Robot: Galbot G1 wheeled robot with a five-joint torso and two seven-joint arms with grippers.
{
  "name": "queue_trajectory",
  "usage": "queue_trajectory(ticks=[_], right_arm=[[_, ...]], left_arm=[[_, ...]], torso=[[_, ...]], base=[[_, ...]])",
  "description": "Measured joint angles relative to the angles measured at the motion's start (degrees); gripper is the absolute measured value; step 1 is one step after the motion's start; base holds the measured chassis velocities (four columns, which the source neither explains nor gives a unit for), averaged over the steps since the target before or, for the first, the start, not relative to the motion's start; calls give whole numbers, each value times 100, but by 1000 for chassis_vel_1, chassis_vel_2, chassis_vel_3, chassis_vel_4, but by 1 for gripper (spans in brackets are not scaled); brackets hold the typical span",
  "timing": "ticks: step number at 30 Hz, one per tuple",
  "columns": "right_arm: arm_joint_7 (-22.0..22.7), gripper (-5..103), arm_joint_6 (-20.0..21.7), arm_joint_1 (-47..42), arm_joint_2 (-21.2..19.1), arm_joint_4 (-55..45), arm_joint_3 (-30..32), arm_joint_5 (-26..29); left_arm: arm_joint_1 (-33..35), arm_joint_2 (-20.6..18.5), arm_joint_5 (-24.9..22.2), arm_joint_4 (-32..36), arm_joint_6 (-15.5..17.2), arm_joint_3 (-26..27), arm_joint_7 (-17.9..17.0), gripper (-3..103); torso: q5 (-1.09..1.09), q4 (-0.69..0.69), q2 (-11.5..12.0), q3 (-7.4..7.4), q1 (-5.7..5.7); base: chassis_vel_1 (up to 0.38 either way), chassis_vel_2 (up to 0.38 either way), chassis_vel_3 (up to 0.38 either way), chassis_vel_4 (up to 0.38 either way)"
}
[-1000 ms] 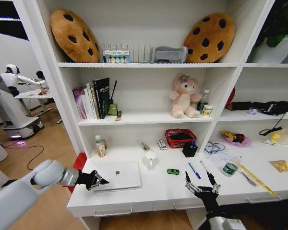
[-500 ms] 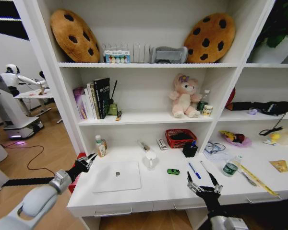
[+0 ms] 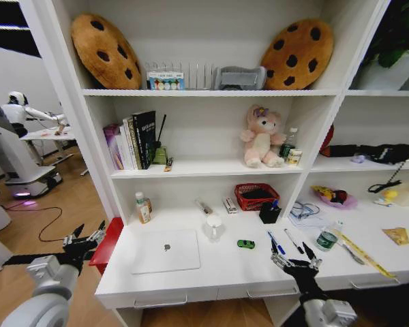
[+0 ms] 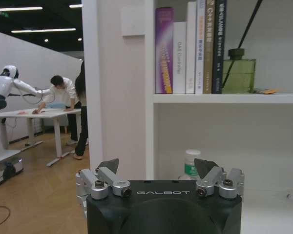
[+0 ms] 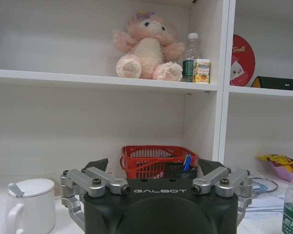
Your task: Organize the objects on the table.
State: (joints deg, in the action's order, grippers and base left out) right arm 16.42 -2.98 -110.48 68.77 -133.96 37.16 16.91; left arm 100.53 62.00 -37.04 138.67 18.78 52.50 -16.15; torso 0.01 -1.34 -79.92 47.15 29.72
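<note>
A closed silver laptop [image 3: 166, 250] lies on the left half of the white table [image 3: 218, 267]. A tiny green toy car [image 3: 245, 243] sits at mid-table, with a blue pen [image 3: 275, 240] and a black pen [image 3: 293, 240] to its right and a green-labelled bottle [image 3: 326, 238] beyond them. My right gripper [image 3: 294, 258] hovers open over the table's front edge, just in front of the pens. In its wrist view the right gripper [image 5: 154, 166] is empty. My left gripper [image 3: 82, 238] hangs open beyond the table's left end, holding nothing, and the left wrist view shows this gripper [image 4: 157, 168] facing the shelf post.
A white mug [image 3: 214, 226], a black pen holder [image 3: 269, 213], a red basket [image 3: 256, 196] and a small bottle [image 3: 143, 207] stand at the table's back. A red box [image 3: 106, 242] sits by the left end. A yellow ruler [image 3: 365, 255] lies at far right. Shelves rise above.
My left arm has pulled away from the laptop's left edge, leftward off the table's end, and its fingers have spread. The right gripper has shifted slightly right.
</note>
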Motion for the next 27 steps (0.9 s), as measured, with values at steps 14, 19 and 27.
queue_trajectory(ticks=[14,19,27], right_arm=[[-299,100,-269,49,28,71,-86,-179],[-324,100,-305,9,24,58,-73,-181],[-592,100,-167,-15,-148,32,11,210]], left_arm=[[530,-75,819,267,-499,-208,514,100],[508,-84,839,266,-485,-232,484,100],[496,-89,839,255,-481,-236,480,100]], torso=[[-2,0,1,0,0],[-1,0,1,1,0],[-2,0,0,1,0]], base=[[0,0,0,0],[0,0,0,0],[0,0,0,0]])
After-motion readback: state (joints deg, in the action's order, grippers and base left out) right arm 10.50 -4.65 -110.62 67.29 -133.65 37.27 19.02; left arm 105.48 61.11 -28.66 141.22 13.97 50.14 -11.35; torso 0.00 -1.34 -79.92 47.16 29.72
